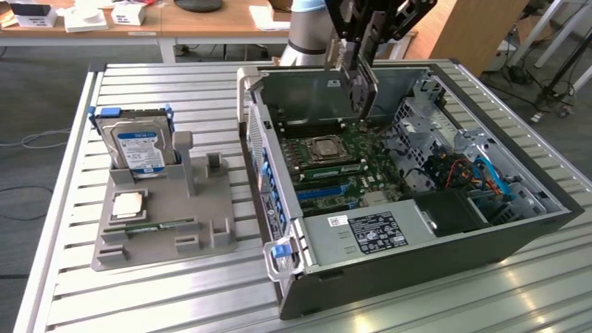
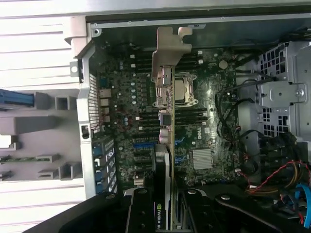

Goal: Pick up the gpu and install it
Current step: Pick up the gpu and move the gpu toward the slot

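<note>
The gripper (image 1: 362,43) sits at the upper centre of the exterior view, over the open computer case (image 1: 444,263). I see it clenched on the gpu (image 1: 356,83). The card hangs on edge below it, above the motherboard (image 1: 342,173). I cannot tell how far it stands off the board, and I cannot make out any slot holding it.

In the wrist view the gripper (image 2: 167,218) has its black fingers (image 2: 141,213) on either side of the gpu (image 2: 168,121), which runs edge-on across the motherboard (image 2: 126,97). The silvery bracket (image 2: 170,43) is at the far end from the fingers.

Writing:
- On the card face beside the fingers there is a green logo and "NVIDIA", then letters that are cut off.
- "DELL" is printed in white on the motherboard, just beside the card.
- A black label (image 1: 378,232) on the power supply, lower centre of the exterior view, is too small to read.

On the exterior view's left, a hard drive (image 1: 138,146) with a blue-white label stands upright in a grey holder (image 1: 166,222). I cannot read its text.
</note>
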Motion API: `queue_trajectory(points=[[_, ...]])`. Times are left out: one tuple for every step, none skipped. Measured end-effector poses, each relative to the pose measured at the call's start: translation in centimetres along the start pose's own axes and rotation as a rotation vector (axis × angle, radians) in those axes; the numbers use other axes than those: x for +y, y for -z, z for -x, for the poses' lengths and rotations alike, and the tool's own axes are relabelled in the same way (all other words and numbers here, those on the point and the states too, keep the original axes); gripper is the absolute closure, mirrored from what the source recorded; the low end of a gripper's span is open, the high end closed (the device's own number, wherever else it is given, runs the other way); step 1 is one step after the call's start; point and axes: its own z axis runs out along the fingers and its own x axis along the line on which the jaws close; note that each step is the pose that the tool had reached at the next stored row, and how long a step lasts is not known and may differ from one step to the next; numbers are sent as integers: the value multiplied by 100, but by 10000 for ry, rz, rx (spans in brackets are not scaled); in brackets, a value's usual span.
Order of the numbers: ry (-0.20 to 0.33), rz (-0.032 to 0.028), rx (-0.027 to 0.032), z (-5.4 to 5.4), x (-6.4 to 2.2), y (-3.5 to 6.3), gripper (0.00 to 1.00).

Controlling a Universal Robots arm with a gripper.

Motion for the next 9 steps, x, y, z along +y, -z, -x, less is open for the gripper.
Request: queue_trajectory(points=[[1, 0, 0, 38, 4, -1, 73], [1, 0, 1, 77, 7, -2, 73], [-1, -1, 1, 113, 10, -3, 73], [-1, -1, 0, 148, 13, -4, 73], [0, 0, 1, 175, 16, -5, 73], [1, -1, 1, 182, 16, -5, 73], [0, 0, 1, 182, 16, -5, 73], [0, 0, 0, 182, 16, -5, 73], [-1, 0, 0, 182, 16, -5, 73]])
